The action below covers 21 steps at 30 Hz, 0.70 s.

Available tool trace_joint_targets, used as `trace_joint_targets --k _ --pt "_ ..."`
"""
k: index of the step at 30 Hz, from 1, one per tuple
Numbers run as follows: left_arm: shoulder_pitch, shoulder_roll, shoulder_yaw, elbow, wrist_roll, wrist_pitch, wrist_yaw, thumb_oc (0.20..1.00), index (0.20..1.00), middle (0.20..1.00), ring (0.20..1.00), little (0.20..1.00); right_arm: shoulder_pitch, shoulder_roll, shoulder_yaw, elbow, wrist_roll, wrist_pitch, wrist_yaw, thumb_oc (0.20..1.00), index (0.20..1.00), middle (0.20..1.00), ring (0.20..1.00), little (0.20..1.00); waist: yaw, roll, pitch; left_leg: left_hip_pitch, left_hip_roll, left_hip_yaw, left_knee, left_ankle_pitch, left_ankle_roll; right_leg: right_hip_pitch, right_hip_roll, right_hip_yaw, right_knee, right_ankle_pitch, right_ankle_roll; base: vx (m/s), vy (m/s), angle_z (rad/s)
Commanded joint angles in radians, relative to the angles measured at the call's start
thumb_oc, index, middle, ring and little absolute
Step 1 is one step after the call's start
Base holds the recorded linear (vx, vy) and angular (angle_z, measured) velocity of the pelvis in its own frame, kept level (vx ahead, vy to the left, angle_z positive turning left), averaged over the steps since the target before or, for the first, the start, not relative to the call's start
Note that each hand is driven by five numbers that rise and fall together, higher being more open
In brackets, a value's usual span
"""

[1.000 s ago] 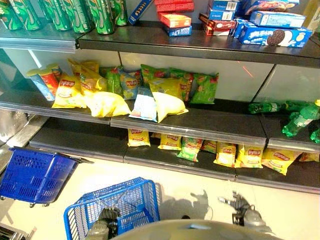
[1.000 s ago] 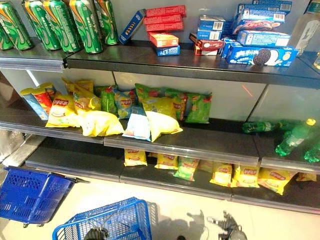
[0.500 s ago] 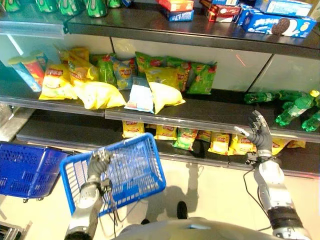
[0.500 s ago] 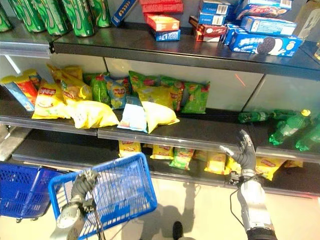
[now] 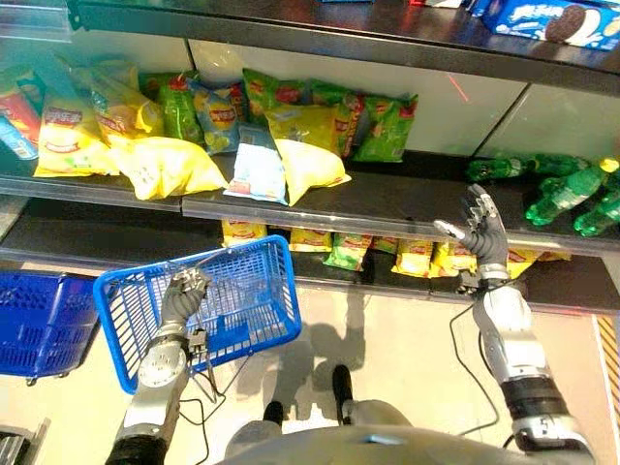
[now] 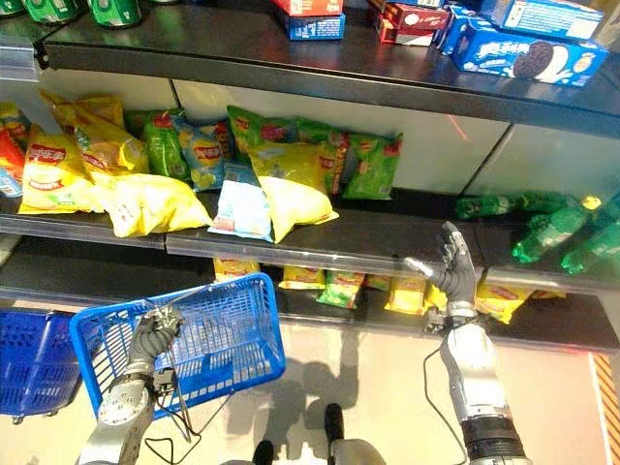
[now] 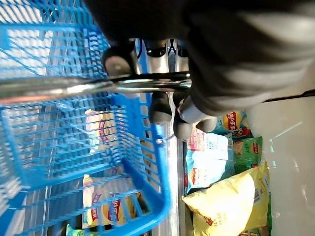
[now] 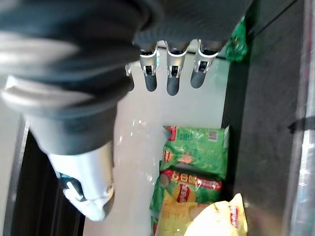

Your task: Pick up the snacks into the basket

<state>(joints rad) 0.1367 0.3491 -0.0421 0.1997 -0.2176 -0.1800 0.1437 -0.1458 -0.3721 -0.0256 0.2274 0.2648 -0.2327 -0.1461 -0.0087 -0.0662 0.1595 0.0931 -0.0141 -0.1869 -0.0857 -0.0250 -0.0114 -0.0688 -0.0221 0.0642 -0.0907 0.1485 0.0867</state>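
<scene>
My left hand (image 5: pixel 182 294) is shut on the metal handle (image 7: pixel 74 86) of a blue mesh basket (image 5: pixel 247 300), which hangs tilted in front of the bottom shelf. Chip bags crowd the middle shelf: a yellow bag (image 5: pixel 308 145), a light blue bag (image 5: pixel 257 174), a large yellow bag (image 5: pixel 174 170) and green bags (image 5: pixel 383 126). Small yellow and green bags (image 5: pixel 344 252) lie on the bottom shelf. My right hand (image 5: pixel 481 239) is raised and open before the middle shelf's front edge, right of the chip bags, holding nothing. Its straight fingers (image 8: pixel 170 78) point towards the back of the shelf.
Green bottles (image 5: pixel 572 199) lie at the right end of the middle shelf. A second blue basket (image 5: pixel 39 320) stands on the floor at the far left. Blue cookie boxes (image 5: pixel 542 19) sit on the top shelf. Pale floor lies between the shelves and me.
The camera has tilted down. My left hand has lifted the basket off the floor and up towards the shelves. My right hand has risen to the middle shelf's edge.
</scene>
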Motion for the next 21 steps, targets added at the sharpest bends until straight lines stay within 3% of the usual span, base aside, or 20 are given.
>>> trace_joint_targets --k 1,2,3,4,5,8,11,12,14,16,21 --pt "-0.09 0.033 0.004 -0.198 -0.031 -0.113 -0.028 0.2 0.2 0.2 0.2 0.2 -0.186 -0.062 0.042 0.0 -0.013 -0.049 -0.037 1.0 1.0 1.0 1.0 1.0 0.026 0.012 -0.048 -0.017 -0.076 -0.02 0.113 -0.11 0.03 -0.116 0.034 0.027 0.079 -0.033 0.049 0.16 -0.2 0.17" --pt "-0.091 0.033 0.005 -0.198 -0.032 -0.113 -0.028 0.2 0.2 0.2 0.2 0.2 -0.187 -0.063 0.043 0.0 -0.013 -0.049 -0.037 1.0 1.0 1.0 1.0 1.0 0.026 0.012 -0.048 -0.019 -0.076 -0.02 0.116 -0.111 0.03 -0.116 0.034 0.026 0.08 -0.033 0.049 0.22 -0.288 0.21" --pt "-0.096 0.032 -0.029 -0.206 -0.075 -0.115 -0.049 0.2 0.2 0.2 0.2 0.2 -0.248 -0.078 0.08 0.031 -0.013 -0.044 -0.043 1.0 1.0 1.0 1.0 1.0 0.04 0.029 -0.036 -0.054 -0.064 -0.043 0.253 -0.108 -0.002 -0.081 0.028 0.005 0.099 -0.075 0.018 0.15 -0.204 0.32" --pt "-0.097 0.032 -0.028 -0.206 -0.077 -0.114 -0.05 0.2 0.2 0.2 0.2 0.2 -0.25 -0.079 0.081 0.033 -0.012 -0.044 -0.043 1.0 1.0 1.0 1.0 1.0 0.036 0.031 -0.034 -0.061 -0.065 -0.047 0.267 -0.115 -0.002 -0.08 0.028 0.001 0.101 -0.076 0.017 0.11 -0.321 0.5" --pt "-0.119 0.025 -0.058 -0.223 -0.133 -0.12 -0.058 0.2 0.2 0.2 0.2 0.2 -0.305 -0.098 0.111 0.039 -0.009 -0.042 -0.059 1.0 1.0 1.0 1.0 1.0 0.061 0.039 0.026 -0.193 -0.099 -0.057 0.498 -0.011 -0.042 -0.044 0.01 -0.013 0.107 -0.089 -0.001 -0.06 -0.107 0.66" --pt "-0.137 0.016 -0.077 -0.221 -0.17 -0.119 -0.06 0.2 0.2 0.2 0.2 0.2 -0.366 -0.104 0.13 0.067 -0.006 -0.041 -0.078 1.0 1.0 1.0 1.0 1.0 0.069 0.042 0.061 -0.307 -0.139 -0.071 0.636 0.015 -0.042 -0.042 0.004 -0.019 0.109 -0.093 -0.015 -0.05 -0.103 0.62" --pt "-0.121 0.001 -0.074 -0.23 -0.179 -0.117 -0.047 0.2 0.2 0.2 0.2 0.2 -0.469 -0.12 0.175 0.133 -0.012 -0.025 -0.097 1.0 1.0 1.0 1.0 1.0 0.088 0.046 0.055 -0.333 -0.098 -0.066 0.458 -0.015 -0.035 -0.045 -0.001 -0.008 0.116 -0.116 -0.01 0.13 -0.014 0.16" --pt "-0.111 0.009 -0.069 -0.241 -0.162 -0.116 -0.031 0.2 0.2 0.2 0.2 0.2 -0.493 -0.132 0.19 0.15 -0.019 -0.018 -0.105 1.0 1.0 1.0 1.0 1.0 0.1 0.06 0.051 -0.343 -0.048 -0.073 0.246 0.055 -0.042 -0.048 0.024 -0.006 0.114 -0.124 -0.006 0.13 0.014 -0.09" --pt "-0.102 0.017 -0.067 -0.257 -0.158 -0.124 -0.02 0.2 0.2 0.2 0.2 0.2 -0.521 -0.133 0.219 0.141 -0.04 -0.015 -0.101 1.0 1.0 1.0 1.0 1.0 0.11 0.07 0.049 -0.326 -0.039 -0.087 0.152 0.085 -0.039 -0.058 0.039 0.002 0.134 -0.136 -0.005 0.07 0.049 0.01" --pt "-0.096 0.018 -0.067 -0.269 -0.153 -0.118 -0.02 0.2 0.2 0.2 0.2 0.2 -0.533 -0.121 0.224 0.146 -0.041 -0.009 -0.102 1.0 1.0 1.0 1.0 1.0 0.111 0.079 0.051 -0.311 -0.033 -0.074 0.123 0.112 -0.045 -0.059 0.048 0.002 0.132 -0.139 -0.004 0.07 0.081 -0.17" --pt "-0.11 0.035 -0.074 -0.304 -0.156 -0.14 -0.007 0.2 0.2 0.2 0.2 0.2 -0.67 -0.123 0.274 0.273 0.002 0.009 -0.12 1.0 1.0 1.0 1.0 1.0 0.133 0.061 0.052 -0.283 -0.033 -0.05 0.064 0.121 -0.044 -0.059 0.036 0.007 0.089 -0.128 0.0 0.05 0.096 -0.46"
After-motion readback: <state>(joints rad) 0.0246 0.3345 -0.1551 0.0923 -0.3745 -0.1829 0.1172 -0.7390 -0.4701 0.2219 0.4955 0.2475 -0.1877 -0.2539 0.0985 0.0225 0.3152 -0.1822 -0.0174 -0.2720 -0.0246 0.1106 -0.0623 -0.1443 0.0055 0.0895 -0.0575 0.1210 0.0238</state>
